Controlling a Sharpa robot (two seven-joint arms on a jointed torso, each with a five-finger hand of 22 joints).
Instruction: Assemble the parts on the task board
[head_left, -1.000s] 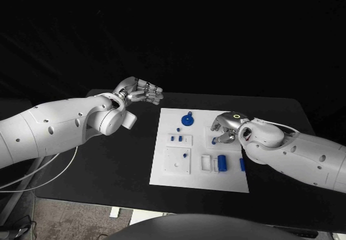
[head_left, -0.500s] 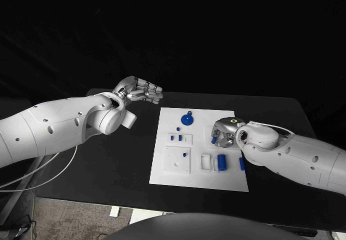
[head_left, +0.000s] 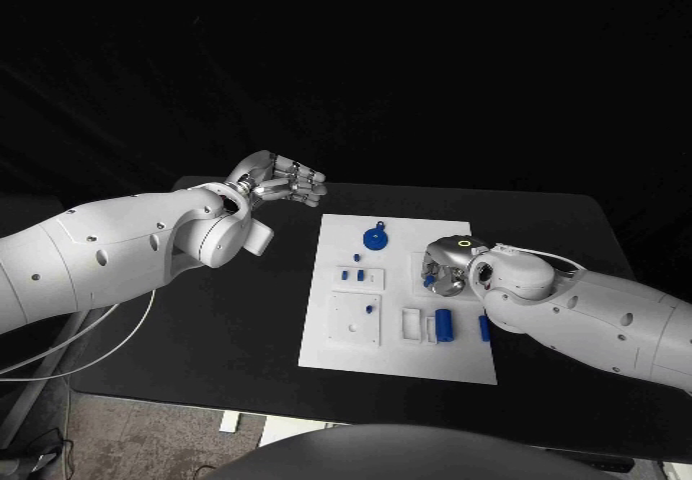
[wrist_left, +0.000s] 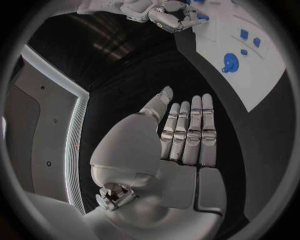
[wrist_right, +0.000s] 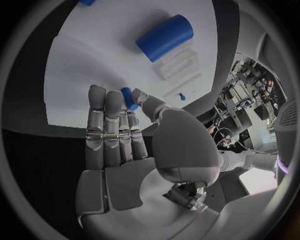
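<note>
Right wrist view: right robot hand (wrist_right: 122, 145) pinches a small blue part (wrist_right: 129, 98) over the task board (wrist_right: 94, 75); left robot hand (head_left: 277, 182) holds nothing.

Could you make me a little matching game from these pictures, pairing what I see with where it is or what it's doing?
Things:
1. left hand
2. right hand
3. blue round part
4. blue cylinder

Places or states:
A. lying near the task board's front edge
B. pinching a small blue part over the board
C. raised off the board's left side, holding nothing
D. resting at the board's far end

Pairs: 1-C, 2-B, 3-D, 4-A
</note>
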